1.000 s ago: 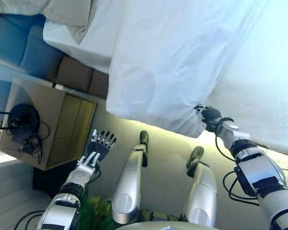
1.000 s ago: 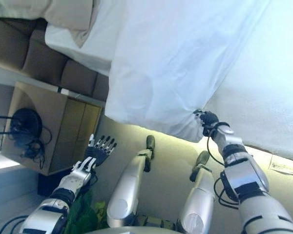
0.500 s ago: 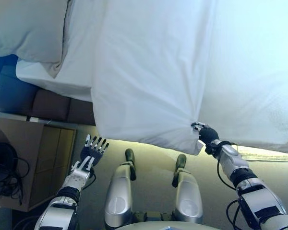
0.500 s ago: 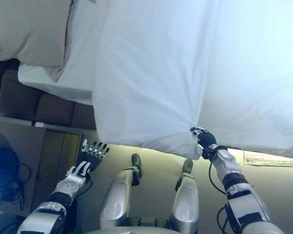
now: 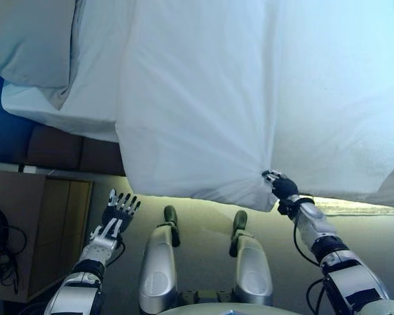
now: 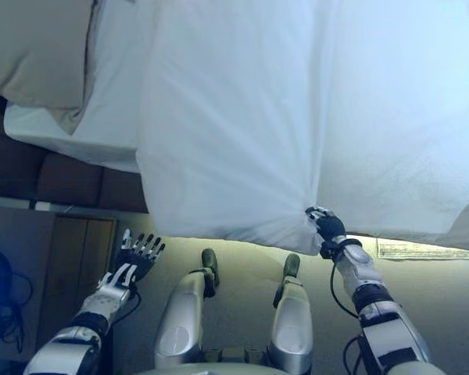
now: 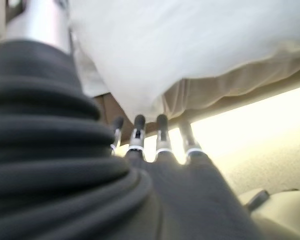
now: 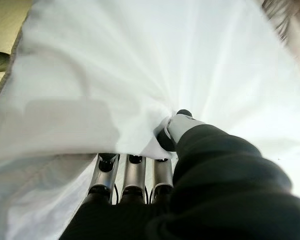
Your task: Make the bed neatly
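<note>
A white duvet (image 5: 249,92) covers the bed and hangs over its near edge. My right hand (image 5: 280,187) is shut on the duvet's lower edge, where the cloth bunches into folds; its own wrist view shows the thumb and fingers (image 8: 135,175) pinching the white cloth (image 8: 115,75). My left hand (image 5: 117,210) is open with fingers spread, empty, in the air below the bed's near edge at the left. A pale pillow (image 5: 26,39) lies at the head of the bed, upper left, on the white sheet (image 5: 85,98).
A brown padded bed base (image 5: 59,147) shows under the sheet at left. A wooden bedside cabinet (image 5: 46,230) stands at lower left with dark cables (image 5: 0,252) on it. Beige carpet (image 5: 203,210) lies below the bed edge.
The camera has turned, so the bed now lies squarer in view. My right hand keeps its pinch on the duvet edge. My left hand stays open and has moved a little way level.
</note>
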